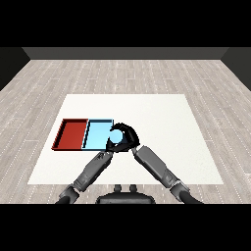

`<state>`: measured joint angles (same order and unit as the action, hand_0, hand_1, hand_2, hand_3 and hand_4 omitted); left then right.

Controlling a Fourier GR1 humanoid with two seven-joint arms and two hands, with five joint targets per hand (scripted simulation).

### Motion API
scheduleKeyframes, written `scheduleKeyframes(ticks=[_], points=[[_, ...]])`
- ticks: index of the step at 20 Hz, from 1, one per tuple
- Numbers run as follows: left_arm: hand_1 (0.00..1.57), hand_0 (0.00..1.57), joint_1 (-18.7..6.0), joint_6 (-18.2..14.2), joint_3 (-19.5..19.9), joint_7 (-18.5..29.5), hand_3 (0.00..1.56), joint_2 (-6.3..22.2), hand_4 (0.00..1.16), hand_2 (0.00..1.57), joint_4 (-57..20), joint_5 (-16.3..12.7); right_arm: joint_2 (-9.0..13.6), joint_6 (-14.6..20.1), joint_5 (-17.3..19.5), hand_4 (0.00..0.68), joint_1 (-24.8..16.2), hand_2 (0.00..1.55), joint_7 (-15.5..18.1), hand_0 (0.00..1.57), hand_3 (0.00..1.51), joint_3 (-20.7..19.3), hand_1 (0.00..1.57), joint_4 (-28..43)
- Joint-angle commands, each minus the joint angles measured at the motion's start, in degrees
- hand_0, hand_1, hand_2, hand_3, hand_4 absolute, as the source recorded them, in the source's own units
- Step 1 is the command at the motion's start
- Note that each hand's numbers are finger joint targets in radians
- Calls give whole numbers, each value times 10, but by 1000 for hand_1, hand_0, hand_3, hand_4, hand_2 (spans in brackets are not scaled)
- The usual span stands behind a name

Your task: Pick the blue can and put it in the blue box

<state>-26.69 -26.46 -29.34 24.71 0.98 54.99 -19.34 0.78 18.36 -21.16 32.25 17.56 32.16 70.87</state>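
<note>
Blue can (116,138): held at the right edge of the light blue tray, just over its rim as far as I can tell; only a small pale blue patch of it shows between the black fingers (126,130)
Right hand (125,138): fingers curled round the can, thumb and fingers closing on it from opposite sides
Left hand (111,145): close under the right hand, near the tray's lower right corner; I cannot tell how its fingers stand, since the two black hands run together here
Light blue tray (96,136): lies on the white tabletop (162,122) touching the red tray (72,133) on its left; shallow, with a low rim
Can upright or tilted: cannot tell, too much of it is covered
How the can should handle: judged as light and stiff, a smooth round wall that could slip or roll if set down on its side; it should not crush easily
Where to hold: round the middle of the wall, thumb opposite the fingers, as the right hand appears to do now
Step in hand: carrying the can over the blue tray, release not yet made
Risk: letting go over the rim could leave the can tipping out onto the tabletop
</note>
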Motion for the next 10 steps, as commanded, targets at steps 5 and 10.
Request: scheduleKeyframes(ticks=[5,10], points=[[1571,1571,-10,24,17,17,1448,-9,1097,1516,-27,-18,-8,-22,8,0,-15,0,-4,0,0,-17,0,5],[1571,1571,-19,-11,1,12,1487,-9,1136,1558,-24,-5,-7,-26,0,0,-42,0,27,0,0,-17,0,-2]])
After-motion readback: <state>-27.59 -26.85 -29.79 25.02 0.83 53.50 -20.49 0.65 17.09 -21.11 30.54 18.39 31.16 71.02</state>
